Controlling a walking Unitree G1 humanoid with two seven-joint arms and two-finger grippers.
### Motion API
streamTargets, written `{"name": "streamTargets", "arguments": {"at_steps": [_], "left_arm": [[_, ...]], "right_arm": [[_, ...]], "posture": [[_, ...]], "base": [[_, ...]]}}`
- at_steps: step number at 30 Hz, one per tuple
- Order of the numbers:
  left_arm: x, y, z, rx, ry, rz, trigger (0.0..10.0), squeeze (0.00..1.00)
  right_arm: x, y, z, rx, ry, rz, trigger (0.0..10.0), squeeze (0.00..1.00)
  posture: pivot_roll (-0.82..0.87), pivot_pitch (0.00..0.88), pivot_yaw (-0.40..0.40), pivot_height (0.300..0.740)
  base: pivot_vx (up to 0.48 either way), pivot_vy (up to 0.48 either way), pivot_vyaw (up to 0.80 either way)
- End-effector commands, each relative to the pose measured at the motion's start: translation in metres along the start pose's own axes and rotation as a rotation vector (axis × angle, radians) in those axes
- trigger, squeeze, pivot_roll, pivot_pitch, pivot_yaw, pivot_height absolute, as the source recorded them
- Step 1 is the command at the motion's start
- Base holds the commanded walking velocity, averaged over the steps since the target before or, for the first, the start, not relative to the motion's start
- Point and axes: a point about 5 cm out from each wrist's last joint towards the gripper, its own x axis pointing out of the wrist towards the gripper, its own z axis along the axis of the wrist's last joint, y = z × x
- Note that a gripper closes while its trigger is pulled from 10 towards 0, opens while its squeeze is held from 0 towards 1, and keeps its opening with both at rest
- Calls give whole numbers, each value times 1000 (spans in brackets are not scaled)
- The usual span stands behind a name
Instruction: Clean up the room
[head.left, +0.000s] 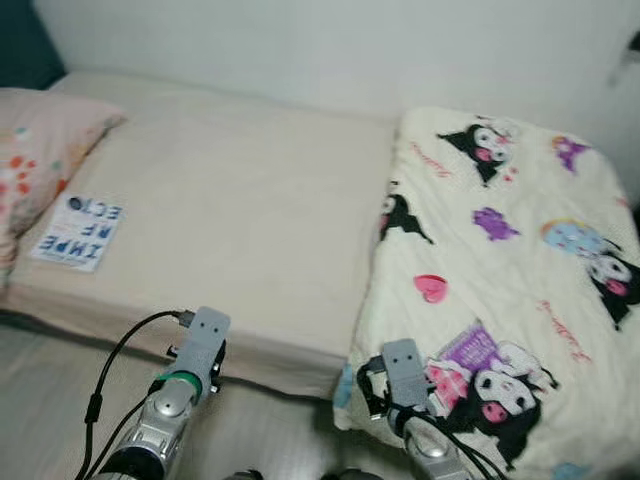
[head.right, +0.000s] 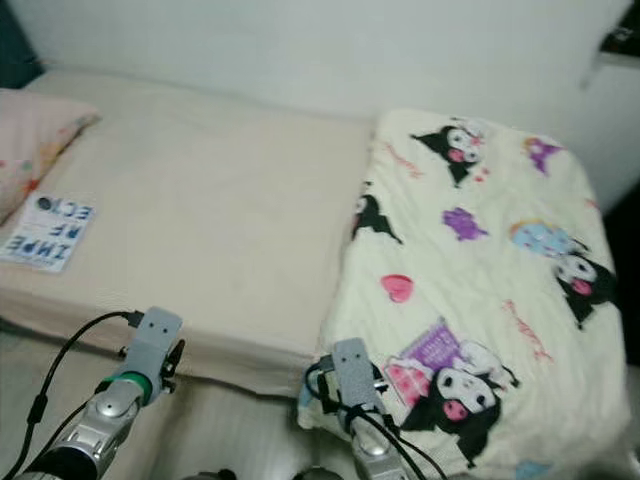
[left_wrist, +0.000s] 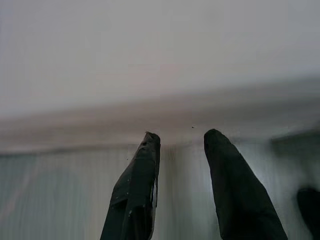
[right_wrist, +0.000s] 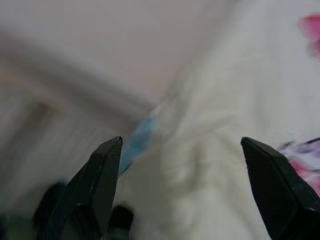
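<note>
Bed (head.left: 230, 210) w/ beige sheet, seen from its near long edge; a cartoon-print blanket (head.left: 500, 280) lies spread mostly flat over the right half, its near-left corner hanging off the mattress edge. Right gripper (right_wrist: 187, 192) is spread wide, holding nothing, w/ that hanging corner and a pale blue patch just ahead of its fingers (right_wrist: 97, 185). Left gripper (left_wrist: 182, 150) hovers at the bed's front edge, fingers a little apart, empty. Handling (judged): blanket is soft, light, limp; no stiffness, so it will drape and drag rather than lift as one piece; fleece-like surface looks non-slip, nothing fragile. Best hold is prob. a pinch on the overhanging corner or a gathered fold of the near hem, not the flat top. A booklet (head.left: 78, 232) lies flat near a floral pillow (head.left: 35, 150) at the left end, well apart from the blanket. Hard to read: right wrist view is blurred, so cloth-to-finger contact is unclear; blanket's far-right side is cut off; anything beneath it is hidden; floor below the bed is barely seen.
</note>
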Motion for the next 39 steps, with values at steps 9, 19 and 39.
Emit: {"name": "streamTargets", "arguments": {"at_steps": [9,19,39], "left_arm": [[-14,-8,-48,31,235,-87,10000,0],[-17,-7,-56,13,268,-78,10000,0],[-14,-5,-50,31,254,-74,10000,0]], "right_arm": [[-29,-8,-70,68,332,51,10000,0],[-41,-2,-87,28,392,95,10000,0],[-30,-5,-71,57,333,66,10000,0]], "posture": [[-59,40,32,732],[-59,43,40,732],[-57,32,47,732]], "base": [[0,0,788],[0,0,788],[0,0,785]]}}
